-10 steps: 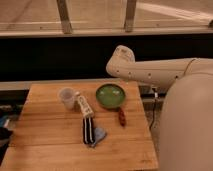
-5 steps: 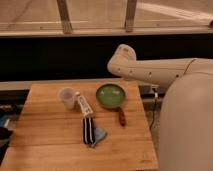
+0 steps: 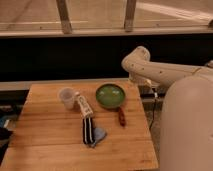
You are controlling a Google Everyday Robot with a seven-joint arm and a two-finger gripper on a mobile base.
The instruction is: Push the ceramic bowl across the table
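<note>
Green bowl near the table's far right corner, my arm folded just beyond it.

The ceramic bowl sat on the plank-strip wooden table, round, shallow and glossy green with a darker rim. My smooth white arm hung bent behind and to the right of it, apart from it. My pincer was hidden somewhere along that arm, so I could not tell whether it was open or closed. A small white cup stood left of the bowl, and a reddish-brown stick lay just in front. I could not name the dark striped item nearer the front edge.
</note>
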